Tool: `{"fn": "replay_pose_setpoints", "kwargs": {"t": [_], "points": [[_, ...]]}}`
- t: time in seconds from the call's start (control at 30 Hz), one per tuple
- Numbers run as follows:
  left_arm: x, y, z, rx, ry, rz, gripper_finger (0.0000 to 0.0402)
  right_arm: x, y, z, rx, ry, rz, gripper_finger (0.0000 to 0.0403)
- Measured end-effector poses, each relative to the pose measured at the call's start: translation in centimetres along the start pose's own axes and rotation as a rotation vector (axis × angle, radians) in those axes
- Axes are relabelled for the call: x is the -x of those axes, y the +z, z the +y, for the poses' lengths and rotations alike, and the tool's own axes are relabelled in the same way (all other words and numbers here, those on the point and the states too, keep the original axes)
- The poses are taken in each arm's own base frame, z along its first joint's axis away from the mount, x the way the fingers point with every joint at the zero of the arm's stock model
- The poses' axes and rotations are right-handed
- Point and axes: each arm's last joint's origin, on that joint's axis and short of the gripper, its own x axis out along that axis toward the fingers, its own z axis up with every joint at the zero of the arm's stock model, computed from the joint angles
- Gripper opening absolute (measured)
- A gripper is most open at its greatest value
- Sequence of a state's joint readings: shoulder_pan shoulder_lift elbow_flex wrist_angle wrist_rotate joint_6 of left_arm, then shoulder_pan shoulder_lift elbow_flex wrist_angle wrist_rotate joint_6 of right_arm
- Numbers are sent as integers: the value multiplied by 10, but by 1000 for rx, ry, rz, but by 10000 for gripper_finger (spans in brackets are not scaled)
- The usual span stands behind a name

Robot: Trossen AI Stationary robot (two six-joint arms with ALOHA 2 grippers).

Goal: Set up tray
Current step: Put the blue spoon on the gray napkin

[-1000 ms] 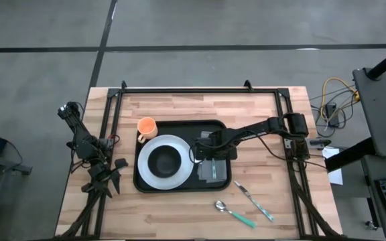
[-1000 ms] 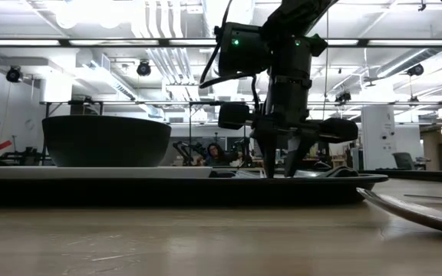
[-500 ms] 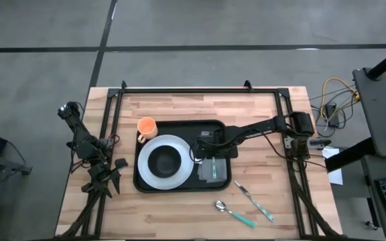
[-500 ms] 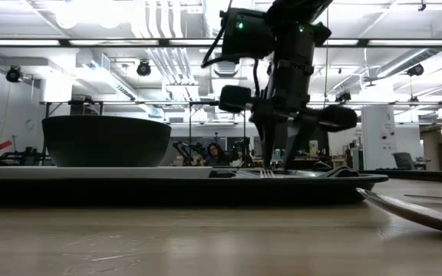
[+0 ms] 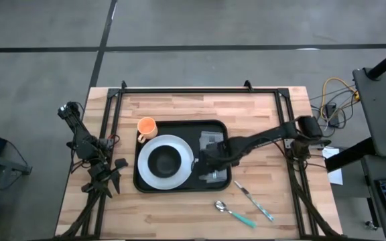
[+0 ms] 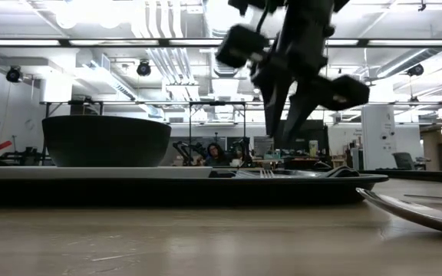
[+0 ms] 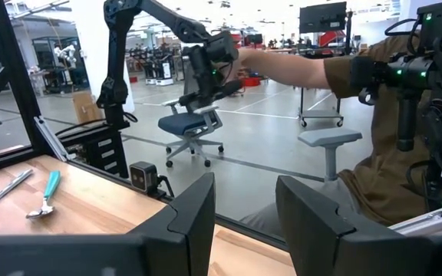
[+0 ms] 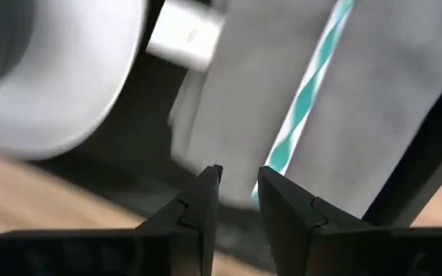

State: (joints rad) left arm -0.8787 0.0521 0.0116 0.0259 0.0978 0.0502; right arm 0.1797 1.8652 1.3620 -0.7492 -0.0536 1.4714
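The black tray (image 5: 179, 124) lies mid-table and shows as a dark slab in the low view (image 6: 167, 188). On it sits a white plate (image 5: 146, 172) carrying a black bowl (image 5: 166, 161) (image 6: 106, 140). Right of the plate lies a grey napkin (image 5: 211, 140) (image 8: 236, 92) with a teal-handled fork (image 8: 305, 100) on it. My right gripper (image 5: 206, 161) (image 6: 285, 138) (image 8: 239, 184) hangs above the napkin, tipped, open by a narrow gap and holding nothing. My left gripper (image 5: 114, 174) (image 7: 244, 222) waits open at the table's left edge.
An orange cup (image 5: 146, 126) stands in the tray's far left corner. A teal-handled spoon (image 5: 234, 213) and a knife (image 5: 254, 201) lie on the wood near the tray's near right corner. A dark frame (image 5: 200, 90) runs around the table.
My right gripper has risen from the tray's surface, where its fingertips stood on the napkin, and has moved a little toward the near edge while tipping. The fork stays lying on the napkin.
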Motion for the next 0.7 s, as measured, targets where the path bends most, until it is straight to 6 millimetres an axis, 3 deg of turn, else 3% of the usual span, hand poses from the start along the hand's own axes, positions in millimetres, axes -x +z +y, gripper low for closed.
{"fn": "replay_pose_setpoints", "kwargs": {"t": [0.3,0.7], "points": [[0,0,0,0,0,0,121,4,-77,8,144,41,66,72],[0,0,0,0,0,0,121,11,-166,-5,221,74,157,68]]}}
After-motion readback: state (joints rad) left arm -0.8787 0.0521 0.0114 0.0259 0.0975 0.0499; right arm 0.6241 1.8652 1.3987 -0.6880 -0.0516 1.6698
